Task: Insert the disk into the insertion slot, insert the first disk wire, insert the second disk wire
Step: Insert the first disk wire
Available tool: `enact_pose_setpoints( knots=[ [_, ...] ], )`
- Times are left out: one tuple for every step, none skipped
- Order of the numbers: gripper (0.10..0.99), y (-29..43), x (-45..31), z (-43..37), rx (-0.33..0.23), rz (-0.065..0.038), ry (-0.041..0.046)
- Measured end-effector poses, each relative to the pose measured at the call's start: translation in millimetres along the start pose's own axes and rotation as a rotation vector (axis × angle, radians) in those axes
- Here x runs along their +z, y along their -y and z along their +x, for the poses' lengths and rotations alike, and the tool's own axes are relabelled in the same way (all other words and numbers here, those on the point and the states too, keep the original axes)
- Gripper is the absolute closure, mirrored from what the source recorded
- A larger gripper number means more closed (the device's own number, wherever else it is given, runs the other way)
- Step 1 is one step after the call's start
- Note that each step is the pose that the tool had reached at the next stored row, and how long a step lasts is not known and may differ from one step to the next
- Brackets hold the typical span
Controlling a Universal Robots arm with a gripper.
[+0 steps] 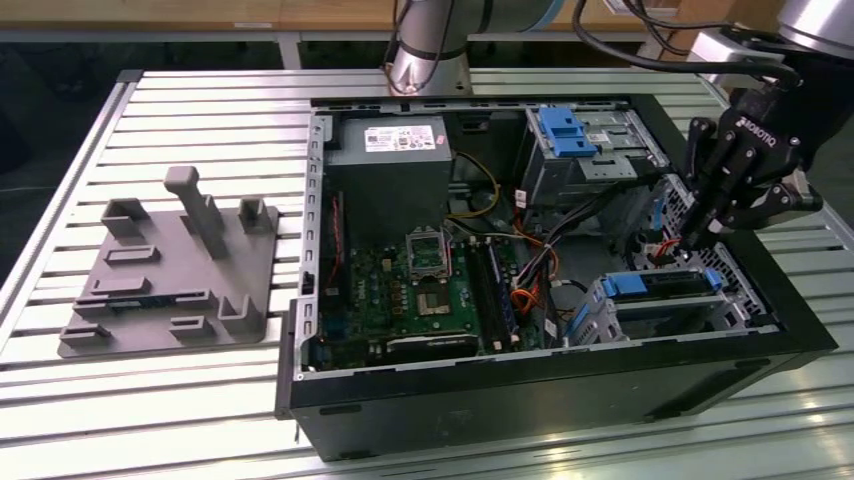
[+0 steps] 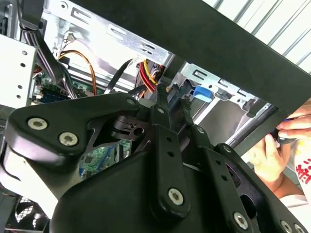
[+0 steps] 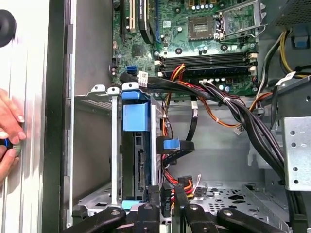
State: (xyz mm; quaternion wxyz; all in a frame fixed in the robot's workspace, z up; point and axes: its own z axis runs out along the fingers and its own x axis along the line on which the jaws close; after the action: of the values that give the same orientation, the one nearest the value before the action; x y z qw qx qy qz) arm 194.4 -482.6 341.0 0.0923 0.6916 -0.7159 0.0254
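The disk (image 1: 661,284) with its blue carrier sits inside the insertion slot (image 1: 611,322), a small perforated metal cage in the case's corner nearest the camera on the exterior view's right. In the first wrist view the disk (image 3: 136,160) stands edge-on in the cage (image 3: 92,99), blue carrier tab up. My gripper (image 1: 685,247) hangs just behind the cage, fingers pointing down. The gripper (image 3: 166,196) is shut on a black disk wire connector (image 3: 166,204) beside the disk's end. A second cable with a blue plug (image 3: 171,144) lies loose close by. The gripper (image 2: 171,101) also shows among red and yellow wires.
A person's hands hold a small object outside the case near the cage. A thick wire bundle (image 3: 233,109) crosses from the motherboard (image 1: 414,290). The grey power-supply box (image 1: 390,160) and a taller bay with a blue latch (image 1: 574,135) stand farther back. A grey fixture (image 1: 167,265) lies outside the case.
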Motion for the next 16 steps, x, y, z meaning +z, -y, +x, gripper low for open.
enact_pose_setpoints(
  knots=[
    [0.82, 0.0, 0.3, -0.6, -0.003, 0.001, -0.0011],
    [0.82, 0.0, 0.4, -1.3, -0.005, 0.001, -0.0022],
    [0.82, 0.0, 0.4, -1.7, -0.006, 0.001, -0.0033],
    [0.82, 0.0, 0.3, -2.1, -0.006, 0.001, -0.0044],
    [0.82, 0.0, 0.2, -2.7, -0.007, 0.001, -0.0051],
    [0.82, 0.0, 0.3, -3.1, -0.007, 0.002, -0.0055],
    [0.82, 0.0, 0.5, -3.3, -0.008, 0.002, -0.0057],
    [0.82, 0.0, 0.7, -3.5, -0.009, 0.002, -0.0062],
    [0.82, 0.1, 0.9, -3.7, -0.01, 0.002, -0.0067],
    [0.82, 0.2, 1.0, -3.9, -0.011, 0.002, -0.0073],
    [0.82, 0.2, 1.1, -4.1, -0.013, 0.003, -0.0079],
    [0.82, 0.3, 1.3, -4.3, -0.015, 0.003, -0.0086],
    [0.82, 0.3, 1.5, -4.5, -0.016, 0.003, -0.0094],
    [0.82, 0.3, 1.8, -4.8, -0.018, 0.004, -0.0102],
    [0.82, 0.3, 1.9, -5.0, -0.02, 0.004, -0.0106],
    [0.82, 0.3, 2.0, -5.2, -0.021, 0.004, -0.0112]
  ],
)
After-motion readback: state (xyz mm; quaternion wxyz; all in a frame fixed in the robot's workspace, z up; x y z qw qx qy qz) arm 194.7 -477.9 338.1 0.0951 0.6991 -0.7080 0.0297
